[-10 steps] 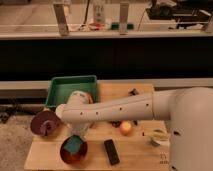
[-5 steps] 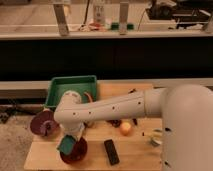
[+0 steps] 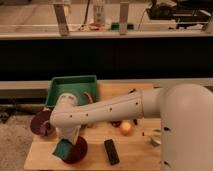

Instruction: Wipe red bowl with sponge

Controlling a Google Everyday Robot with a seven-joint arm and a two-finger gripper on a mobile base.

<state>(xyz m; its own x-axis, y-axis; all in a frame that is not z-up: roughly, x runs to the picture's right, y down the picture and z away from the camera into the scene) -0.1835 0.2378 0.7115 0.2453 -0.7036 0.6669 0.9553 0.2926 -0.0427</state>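
The red bowl (image 3: 79,151) sits at the front left of the wooden table (image 3: 135,157). The teal-green sponge (image 3: 62,148) is held tilted above the bowl's left rim, partly over its edge. My gripper (image 3: 66,141) comes down from the white arm (image 3: 105,112) straight onto the sponge and is shut on it. The wrist hides most of the gripper and the back part of the bowl.
A green tray (image 3: 75,82) stands at the back left. A purple-maroon dish (image 3: 40,122) lies left of the arm near the table's left edge. An orange ball (image 3: 126,128), a black block (image 3: 111,151) and a pale object (image 3: 155,140) lie to the right.
The arm has swung further left. The sponge has moved with it from the middle of the bowl to the bowl's left rim.
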